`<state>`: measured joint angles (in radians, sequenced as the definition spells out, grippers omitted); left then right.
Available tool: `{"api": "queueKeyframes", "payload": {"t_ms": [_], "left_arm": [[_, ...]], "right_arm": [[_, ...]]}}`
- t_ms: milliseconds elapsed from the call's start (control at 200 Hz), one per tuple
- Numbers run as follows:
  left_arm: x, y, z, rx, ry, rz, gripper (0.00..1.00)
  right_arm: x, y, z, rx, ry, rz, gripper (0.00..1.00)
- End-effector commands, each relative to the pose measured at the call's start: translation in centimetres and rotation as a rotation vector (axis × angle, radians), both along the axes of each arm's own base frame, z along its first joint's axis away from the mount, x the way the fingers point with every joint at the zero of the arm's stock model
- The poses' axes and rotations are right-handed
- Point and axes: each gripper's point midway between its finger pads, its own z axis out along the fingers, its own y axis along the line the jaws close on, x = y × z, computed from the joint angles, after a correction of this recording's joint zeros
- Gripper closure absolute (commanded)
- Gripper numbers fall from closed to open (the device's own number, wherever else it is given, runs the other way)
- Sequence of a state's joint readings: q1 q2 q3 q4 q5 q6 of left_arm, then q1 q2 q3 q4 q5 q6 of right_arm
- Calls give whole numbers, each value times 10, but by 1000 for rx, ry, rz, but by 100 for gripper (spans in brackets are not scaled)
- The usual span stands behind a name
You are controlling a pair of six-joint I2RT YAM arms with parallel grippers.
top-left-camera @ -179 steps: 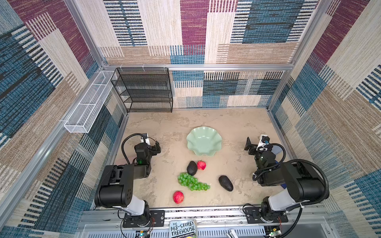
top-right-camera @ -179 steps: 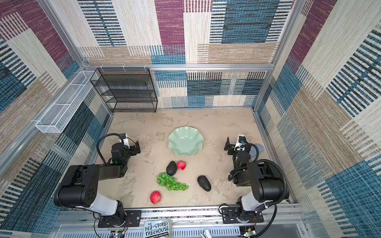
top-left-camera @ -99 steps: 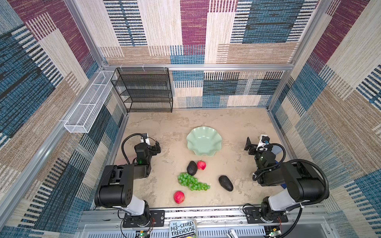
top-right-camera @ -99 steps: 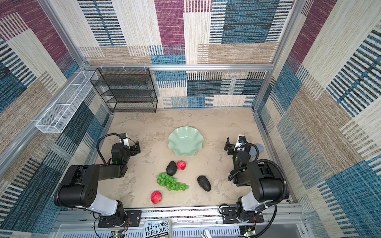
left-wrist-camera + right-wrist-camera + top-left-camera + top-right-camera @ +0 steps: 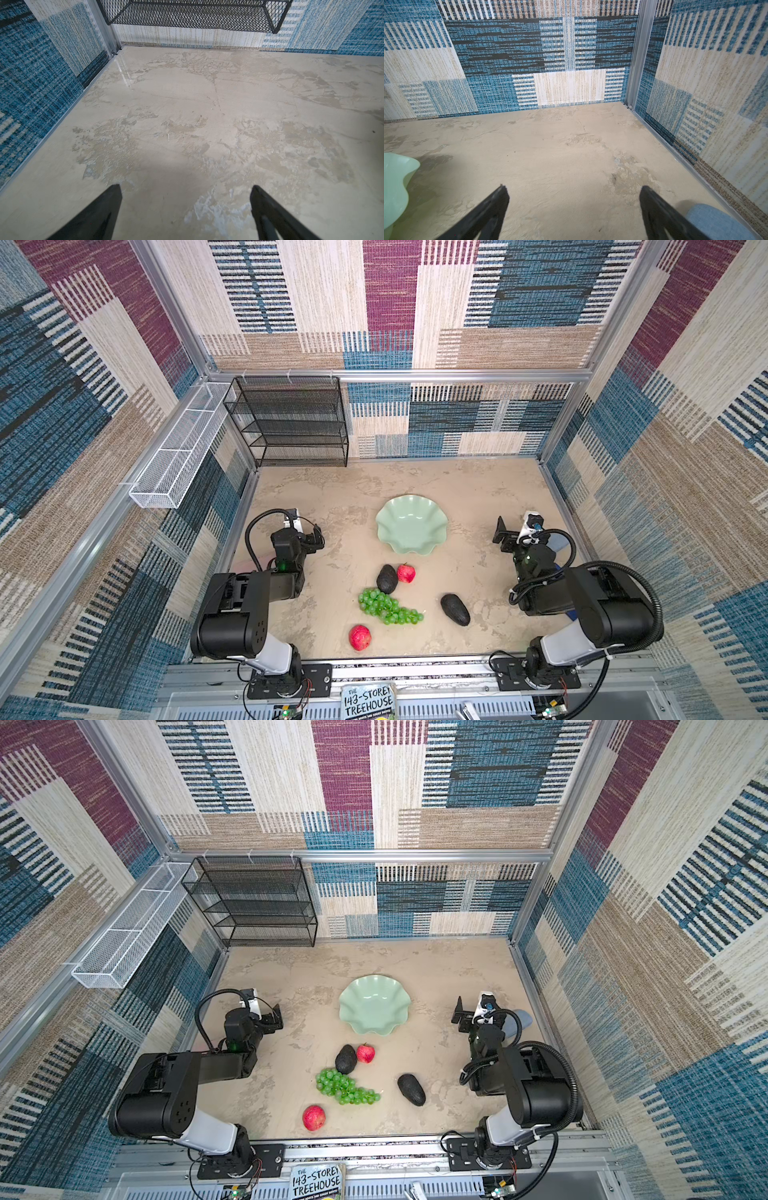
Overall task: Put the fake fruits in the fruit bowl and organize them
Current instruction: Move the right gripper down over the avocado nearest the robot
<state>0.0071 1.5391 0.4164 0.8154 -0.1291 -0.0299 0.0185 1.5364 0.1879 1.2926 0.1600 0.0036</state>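
Observation:
The pale mint-green fruit bowl (image 5: 411,524) (image 5: 374,1006) stands empty mid-table; its wavy rim (image 5: 396,182) shows in the right wrist view. In front of it lie the fake fruits: a dark avocado (image 5: 387,578) (image 5: 345,1058) touching a red apple (image 5: 406,573) (image 5: 365,1053), a green grape bunch (image 5: 388,610) (image 5: 345,1088), a second avocado (image 5: 455,609) (image 5: 411,1089), and a second apple (image 5: 360,637) (image 5: 313,1117) near the front edge. My left gripper (image 5: 313,536) (image 5: 186,188) is open over bare table, left of the bowl. My right gripper (image 5: 513,531) (image 5: 574,189) is open and empty, right of the bowl.
A black mesh shelf (image 5: 295,423) stands at the back left, with a white wire basket (image 5: 178,452) on the left wall. A blue-grey pad (image 5: 716,220) (image 5: 521,1019) lies beside the right gripper near the right wall. A book (image 5: 368,701) sits below the front rail.

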Motion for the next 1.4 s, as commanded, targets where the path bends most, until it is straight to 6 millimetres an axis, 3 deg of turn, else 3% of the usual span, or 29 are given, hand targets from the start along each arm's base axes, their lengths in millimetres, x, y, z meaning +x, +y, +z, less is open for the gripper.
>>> {"api": "queueKeyframes", "payload": {"t_ms": [0, 120, 150, 165, 170, 175, 230, 346, 421, 536, 641, 842, 982, 1132, 1398], "left_arm": [[2, 1, 4, 12, -14, -4, 1], [2, 1, 6, 16, -24, -2, 1], [1, 2, 8, 14, -20, 7, 1], [1, 4, 10, 14, -19, 19, 1], [1, 5, 10, 14, -17, 24, 1], [1, 6, 11, 14, -19, 30, 1], [-1, 15, 21, 14, 3, 90, 1], [-11, 23, 42, -52, 144, 177, 1], [-19, 19, 68, -152, 132, 201, 1], [-37, 5, 106, -170, 81, 112, 1], [-55, -6, 125, -126, 114, 23, 1], [-87, -5, 125, -137, 183, 41, 2], [-88, -9, 140, -155, 107, 20, 1], [-85, -16, 142, -176, 121, -16, 1], [-89, -15, 147, -175, 108, -10, 1]], "right_arm": [[0, -1, 10, 9, -40, -5, 0], [11, 6, 17, -10, -15, 26, 0], [23, 2, 22, 7, 27, -2, 0], [24, -2, 13, 27, 90, -26, 0], [30, -3, 21, 37, 80, -35, 0], [27, -5, 14, 43, 113, -49, 0], [42, -11, 27, 87, 180, -96, 0], [44, 5, 62, 253, 131, -18, 0], [38, 37, 70, 288, 133, 167, 0], [22, 70, 69, 350, 182, 345, 1], [4, 94, 47, 355, 321, 394, 0], [-50, 137, -3, 258, 626, 412, 1], [-86, 163, -13, 281, 727, 464, 3], [-119, 190, -17, 266, 793, 516, 4], [-159, 208, -37, 197, 926, 520, 5]]}}
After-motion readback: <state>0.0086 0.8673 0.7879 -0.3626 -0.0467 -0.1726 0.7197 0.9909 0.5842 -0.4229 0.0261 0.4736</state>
